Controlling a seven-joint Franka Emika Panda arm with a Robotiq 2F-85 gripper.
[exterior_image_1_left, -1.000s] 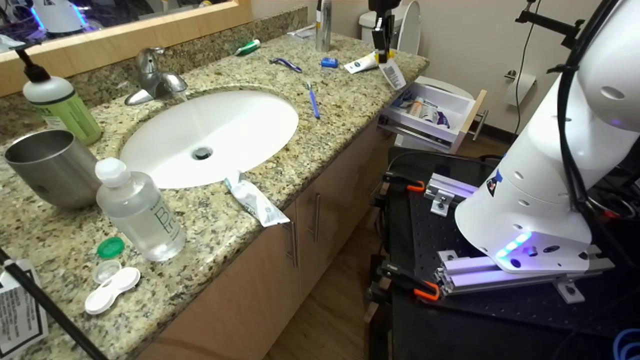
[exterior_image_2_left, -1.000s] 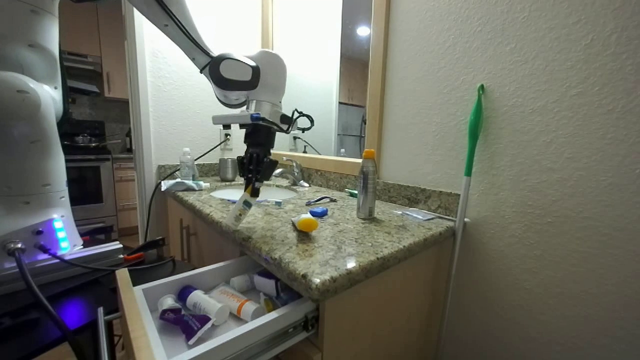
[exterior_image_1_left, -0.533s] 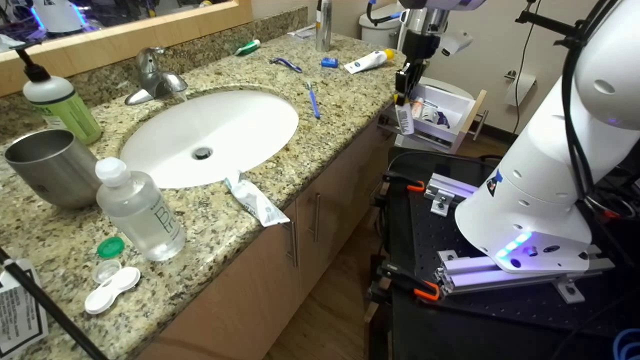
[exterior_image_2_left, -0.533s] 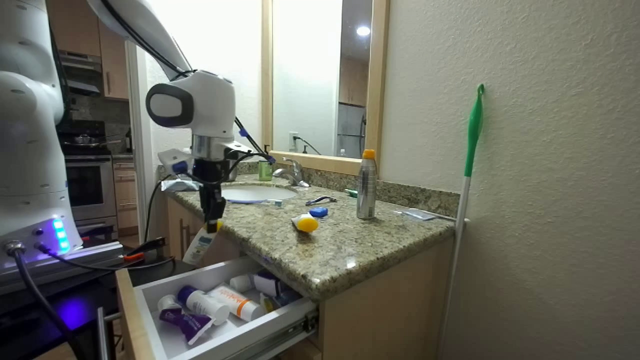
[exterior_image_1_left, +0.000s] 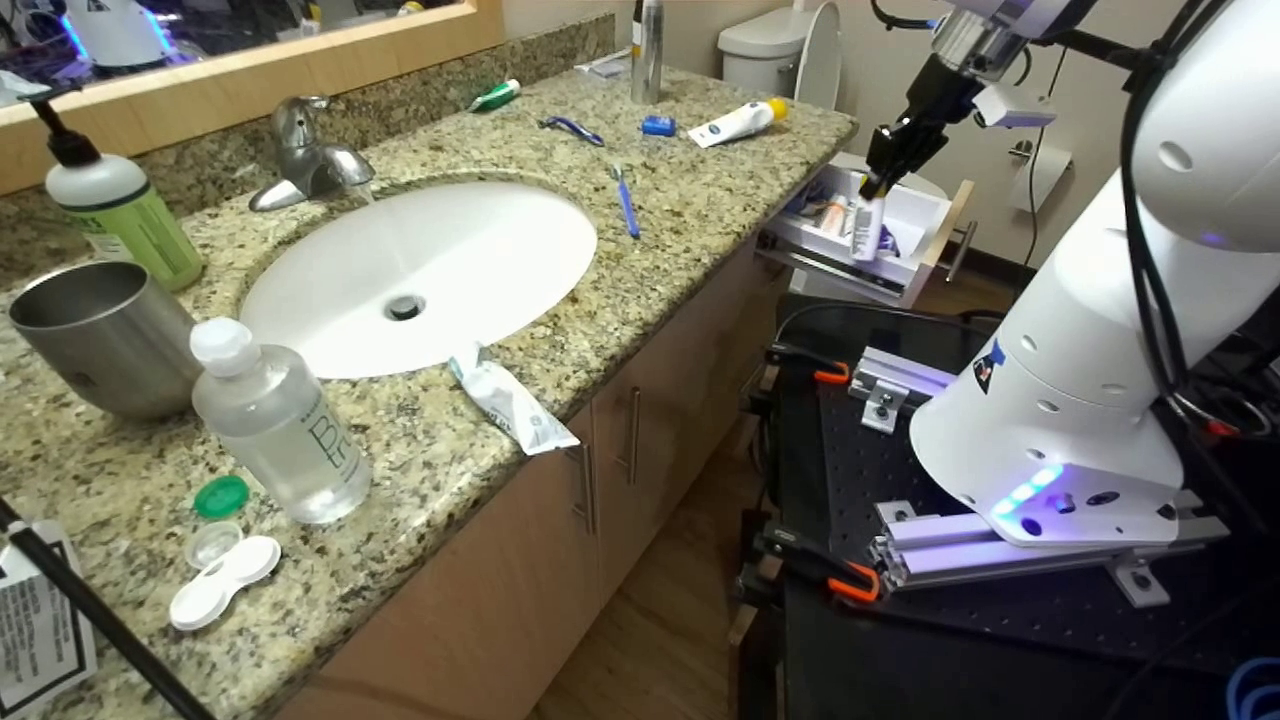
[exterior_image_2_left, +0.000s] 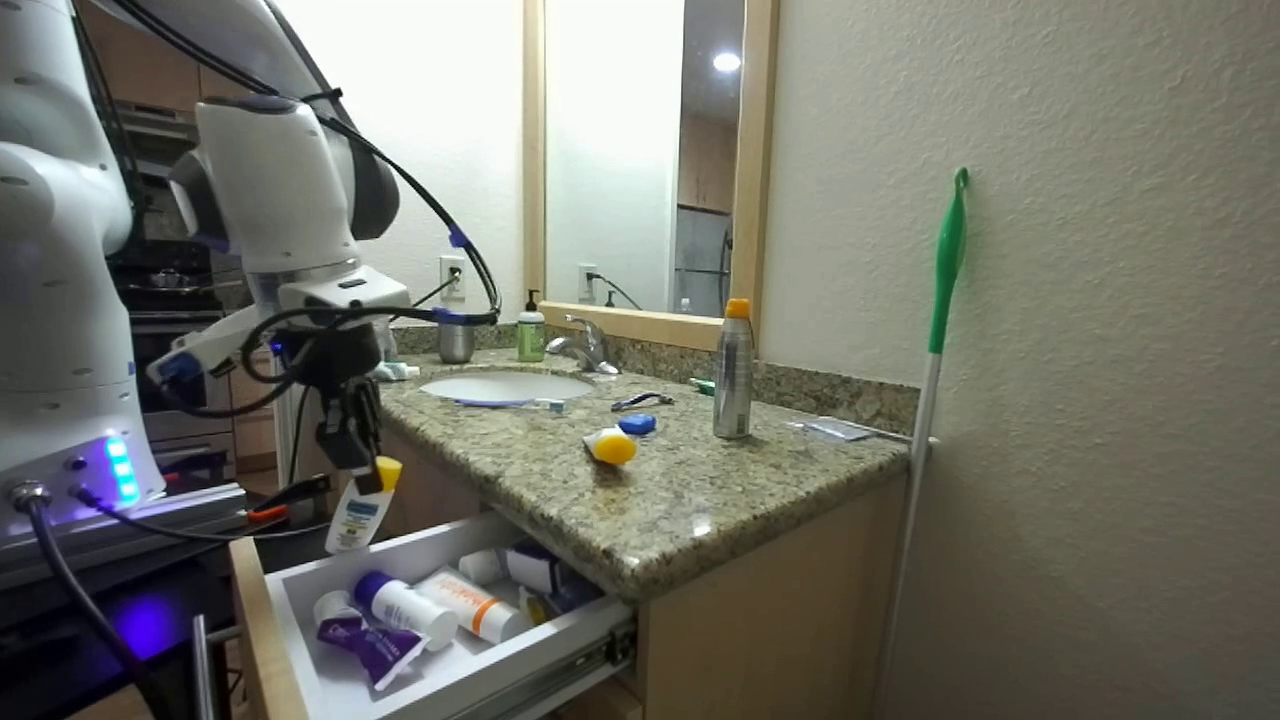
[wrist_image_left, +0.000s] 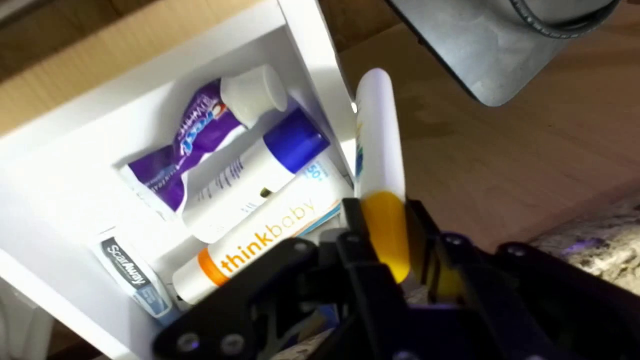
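Gripper (wrist_image_left: 384, 212) closed on the yellow cap (wrist_image_left: 386, 237) of a bottle (wrist_image_left: 381, 135), base toward twelve o'clock in the wrist view, drawer (wrist_image_left: 60, 175) at nine, Crest tube (wrist_image_left: 200, 130) inside at ten.

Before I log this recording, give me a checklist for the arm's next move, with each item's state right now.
1. Grip on the white bottle: ok, the gripper is closed on its yellow cap.
2. The drawer standing open: ok.
3. Bottle over the drawer's inside: not ok, in the wrist view it appears outside the side wall.
4. Bottle apart from that wall: cannot tell.
5. Room beside the thinkbaby tube and Crest tube: cannot tell if it suffices.
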